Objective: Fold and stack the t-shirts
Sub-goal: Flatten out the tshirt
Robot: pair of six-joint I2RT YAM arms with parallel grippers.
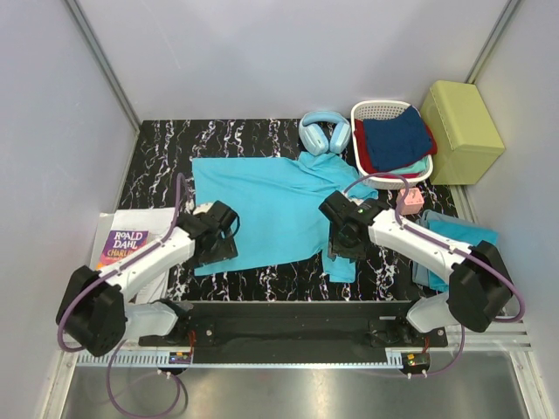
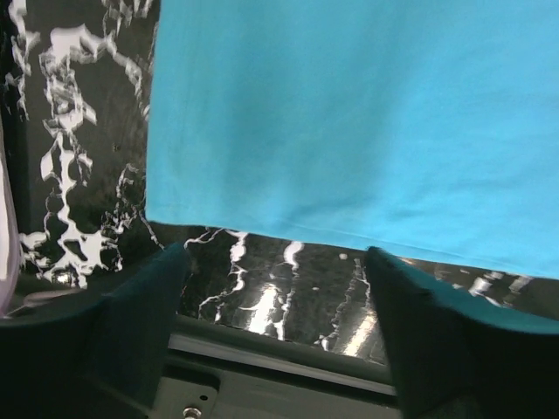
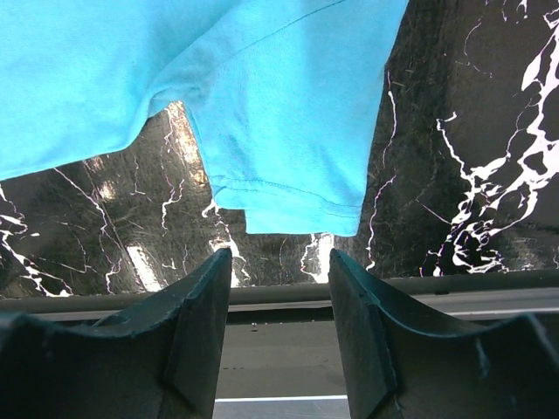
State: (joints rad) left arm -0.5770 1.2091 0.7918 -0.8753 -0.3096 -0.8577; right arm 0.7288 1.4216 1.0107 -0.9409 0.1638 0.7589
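A turquoise shirt [image 1: 271, 209] lies spread flat and mostly smooth on the middle of the table [image 1: 157, 166], 1 short sleeve [image 3: 288, 131] pointing to the near edge. A 2nd shirt [image 1: 458, 234], same colour, lies folded on a small stack at the right edge, partly hidden

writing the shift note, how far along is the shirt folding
Done: a small stack of folded shirts shows at the right edge. In hand: one t-shirt lies spread flat, the left claw and right claw open at its near edge, gripping nothing. Left: every fold of this one, then stacking.
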